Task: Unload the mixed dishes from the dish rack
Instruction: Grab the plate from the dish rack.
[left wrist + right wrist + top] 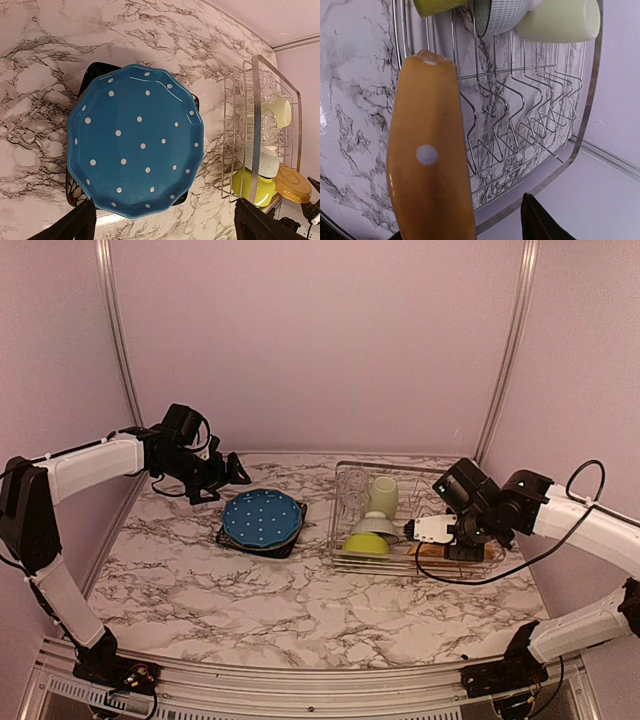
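The blue plate (262, 517) with white dots lies on the dark square plate (228, 536) left of the dish rack (420, 467). My left gripper (228, 472) is open and empty, above the plates' far left side; in the left wrist view (165, 231) its jaws stand wide apart over the blue plate (135, 140). The rack holds the clear glass (353, 490), pale green mug (383, 495), small white bowl (375, 524), lime green bowl (366, 543) and orange dotted plate (428, 551). My right gripper (455, 548) is open, its jaws either side of the orange plate (427, 165), which stands on edge.
The rack (585, 115) has empty upright tines beside the orange plate. Pink walls enclose the marble table (300, 620) at the back and sides. The rack's right end lies near the right wall.
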`<state>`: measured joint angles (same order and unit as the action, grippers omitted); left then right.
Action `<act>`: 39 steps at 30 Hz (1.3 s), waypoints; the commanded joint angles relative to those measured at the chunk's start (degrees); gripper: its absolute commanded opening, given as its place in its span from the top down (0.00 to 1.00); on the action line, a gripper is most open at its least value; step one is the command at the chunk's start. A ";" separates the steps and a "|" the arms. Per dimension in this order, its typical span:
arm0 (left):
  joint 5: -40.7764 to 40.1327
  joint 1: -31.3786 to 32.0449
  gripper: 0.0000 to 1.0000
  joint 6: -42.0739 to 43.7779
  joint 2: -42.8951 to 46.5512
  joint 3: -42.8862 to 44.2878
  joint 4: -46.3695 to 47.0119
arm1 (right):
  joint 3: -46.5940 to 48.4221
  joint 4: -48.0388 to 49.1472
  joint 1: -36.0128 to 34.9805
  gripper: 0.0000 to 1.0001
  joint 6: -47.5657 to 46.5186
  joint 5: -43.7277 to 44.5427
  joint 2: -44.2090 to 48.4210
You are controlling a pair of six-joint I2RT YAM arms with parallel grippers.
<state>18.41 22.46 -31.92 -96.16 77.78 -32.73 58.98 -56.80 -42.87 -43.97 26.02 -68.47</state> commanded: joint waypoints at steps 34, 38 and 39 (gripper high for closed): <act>0.82 -0.20 0.01 1.98 -1.06 2.49 0.85 | 10.27 -3.79 -2.67 1.00 2.01 17.40 2.30; 0.95 -0.39 0.01 2.17 -1.31 3.03 0.69 | 10.66 -2.21 -3.88 1.00 1.04 21.13 2.87; 1.07 -0.44 0.01 2.26 -1.43 3.12 0.73 | 10.85 -1.92 -3.96 1.00 0.87 21.81 2.94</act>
<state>18.87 22.44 -30.61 -96.53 79.02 -32.01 64.88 -64.03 -45.84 -42.46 36.88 -68.14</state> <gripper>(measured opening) 0.989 0.175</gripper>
